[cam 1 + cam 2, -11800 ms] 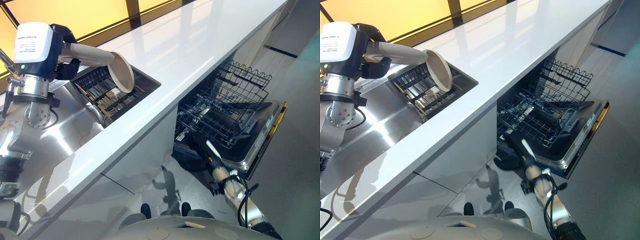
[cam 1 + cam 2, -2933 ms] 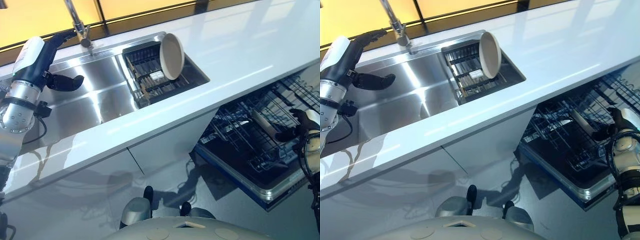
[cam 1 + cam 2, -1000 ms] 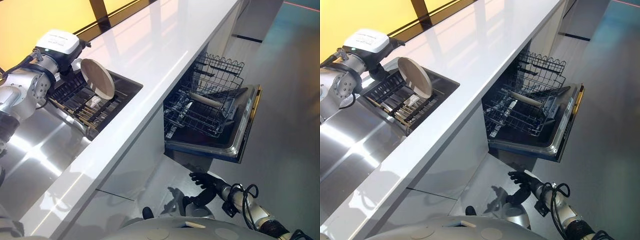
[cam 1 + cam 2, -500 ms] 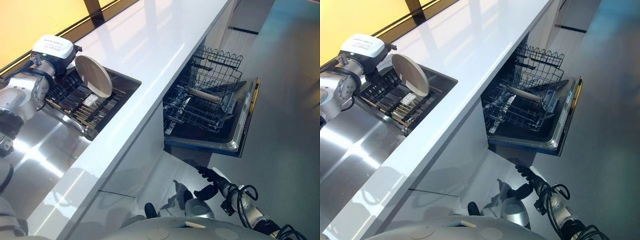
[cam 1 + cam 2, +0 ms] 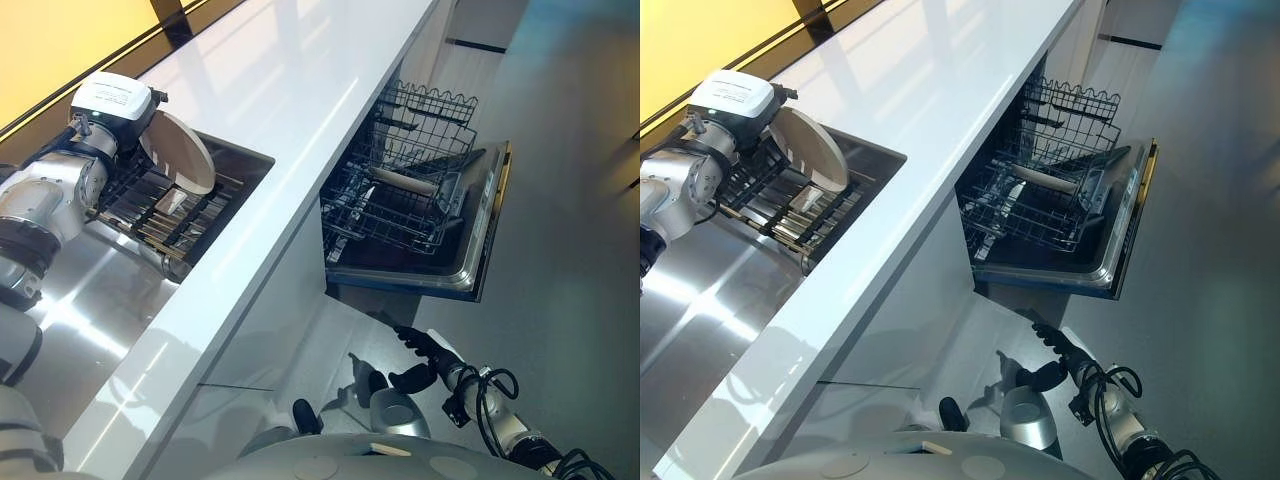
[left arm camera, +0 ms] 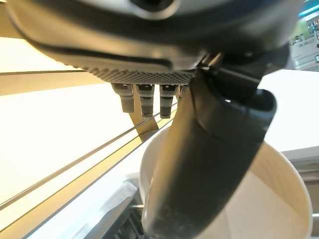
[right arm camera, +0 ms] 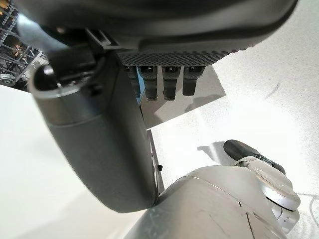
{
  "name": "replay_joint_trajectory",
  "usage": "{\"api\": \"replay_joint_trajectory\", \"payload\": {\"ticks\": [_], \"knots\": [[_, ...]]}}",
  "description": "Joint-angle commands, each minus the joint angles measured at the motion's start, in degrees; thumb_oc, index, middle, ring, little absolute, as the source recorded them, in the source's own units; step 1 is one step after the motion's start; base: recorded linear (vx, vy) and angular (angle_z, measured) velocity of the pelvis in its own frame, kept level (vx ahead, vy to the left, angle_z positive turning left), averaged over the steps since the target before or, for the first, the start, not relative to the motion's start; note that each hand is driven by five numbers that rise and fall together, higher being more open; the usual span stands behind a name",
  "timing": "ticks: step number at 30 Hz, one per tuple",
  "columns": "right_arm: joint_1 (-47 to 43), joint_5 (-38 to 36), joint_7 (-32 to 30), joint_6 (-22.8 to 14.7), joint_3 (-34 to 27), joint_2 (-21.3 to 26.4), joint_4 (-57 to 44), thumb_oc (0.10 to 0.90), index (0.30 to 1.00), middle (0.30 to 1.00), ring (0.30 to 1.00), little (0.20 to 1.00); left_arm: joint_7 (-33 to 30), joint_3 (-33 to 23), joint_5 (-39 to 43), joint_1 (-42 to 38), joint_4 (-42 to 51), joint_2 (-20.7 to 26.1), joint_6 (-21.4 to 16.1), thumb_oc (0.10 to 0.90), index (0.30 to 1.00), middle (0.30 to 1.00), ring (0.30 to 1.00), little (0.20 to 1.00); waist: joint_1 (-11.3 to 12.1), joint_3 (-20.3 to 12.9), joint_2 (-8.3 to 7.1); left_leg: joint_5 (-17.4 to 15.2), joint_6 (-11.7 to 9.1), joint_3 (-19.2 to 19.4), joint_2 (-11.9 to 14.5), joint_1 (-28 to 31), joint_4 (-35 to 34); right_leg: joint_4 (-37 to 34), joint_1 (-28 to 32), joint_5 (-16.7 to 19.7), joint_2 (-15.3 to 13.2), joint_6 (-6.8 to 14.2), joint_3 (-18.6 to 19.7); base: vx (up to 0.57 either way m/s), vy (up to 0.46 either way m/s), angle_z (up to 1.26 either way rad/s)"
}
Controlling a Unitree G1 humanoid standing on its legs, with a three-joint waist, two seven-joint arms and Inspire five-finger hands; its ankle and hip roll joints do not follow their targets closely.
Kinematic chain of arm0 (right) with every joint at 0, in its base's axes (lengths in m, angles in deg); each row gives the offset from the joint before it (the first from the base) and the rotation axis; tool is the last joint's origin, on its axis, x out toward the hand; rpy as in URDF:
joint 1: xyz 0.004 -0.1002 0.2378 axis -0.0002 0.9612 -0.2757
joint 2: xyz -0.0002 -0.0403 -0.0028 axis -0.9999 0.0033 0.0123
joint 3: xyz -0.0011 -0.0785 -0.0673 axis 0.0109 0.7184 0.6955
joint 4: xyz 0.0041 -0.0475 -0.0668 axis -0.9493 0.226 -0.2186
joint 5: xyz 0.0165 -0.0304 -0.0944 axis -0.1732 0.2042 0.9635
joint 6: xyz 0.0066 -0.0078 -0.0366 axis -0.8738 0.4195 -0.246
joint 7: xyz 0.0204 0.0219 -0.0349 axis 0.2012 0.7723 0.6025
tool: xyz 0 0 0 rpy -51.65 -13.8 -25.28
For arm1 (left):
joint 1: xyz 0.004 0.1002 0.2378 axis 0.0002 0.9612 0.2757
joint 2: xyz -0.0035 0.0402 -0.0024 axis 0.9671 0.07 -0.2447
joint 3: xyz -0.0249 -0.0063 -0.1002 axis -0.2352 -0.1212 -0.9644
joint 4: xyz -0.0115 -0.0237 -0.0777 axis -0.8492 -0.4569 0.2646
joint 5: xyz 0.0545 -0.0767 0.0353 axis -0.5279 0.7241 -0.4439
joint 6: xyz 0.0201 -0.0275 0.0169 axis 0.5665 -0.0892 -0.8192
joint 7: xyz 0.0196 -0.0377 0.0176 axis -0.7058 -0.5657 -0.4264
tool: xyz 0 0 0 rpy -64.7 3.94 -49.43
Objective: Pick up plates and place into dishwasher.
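A cream plate point(image 5: 180, 155) stands on edge in the black drying rack point(image 5: 150, 205) inside the steel sink point(image 5: 90, 300). My left arm reaches to it from the left. In the left wrist view my left hand point(image 6: 209, 164) is right at the plate point(image 6: 269, 199), thumb across its hollow face, fingers straight above the rim. A second pale plate point(image 5: 405, 183) lies tilted in the pulled-out dishwasher rack point(image 5: 425, 110). My right hand point(image 5: 425, 352) hangs low over the floor below the dishwasher door point(image 5: 480, 250), open and empty.
The long white counter point(image 5: 290, 110) runs between the sink and the dishwasher. The open door juts out over the grey floor, with the wire rack resting on it. Cutlery lies in the drying rack beside the plate.
The camera has shifted a little. My left wrist has drawn closer to the plate in the sink rack. The right hand stays low near the floor, lower than earlier.
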Motion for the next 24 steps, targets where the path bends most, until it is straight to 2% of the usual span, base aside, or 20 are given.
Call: {"api": "replay_joint_trajectory", "payload": {"ticks": [1,17,24], "knots": [[5.6,2.7,-0.2,-0.5,1.6,2.5,1.1,0.8,0.9,0.9,0.9,0.9,-5.7,-6.2,-2.5,-9.0,-3.7,0.3,4.0,0.8,0.9,0.9,0.9,0.9,-1.9,-2.8,0.85,-12.0,2.2,-2.5,-3.6,-2.2,9.7,2.8,-10.9,9.6,-0.4,4.7,1.8,0.05,-0.007,0.0],[6.8,3.2,-0.2,0.0,1.4,2.9,0.4,0.8,0.9,0.9,0.9,0.9,-6.2,-5.4,-7.0,-8.9,-5.3,-1.8,4.1,0.8,0.9,0.9,0.9,0.9,-3.6,-2.4,0.78,-13.0,2.0,-2.7,-3.9,-1.2,10.6,3.6,-11.4,10.2,-0.3,4.6,2.3,0.05,-0.008,-0.04],[7.0,3.3,0.2,0.1,1.0,3.7,-0.2,0.8,0.9,0.9,0.9,0.9,0.3,-2.9,-14.7,-8.7,-5.9,-2.5,3.1,0.8,0.9,0.9,0.9,0.9,-4.2,-1.8,0.99,-13.2,2.0,-2.9,-4.1,-1.1,11.0,4.0,-11.7,10.6,-0.1,4.5,2.5,0.04,0.003,-0.08]]}}
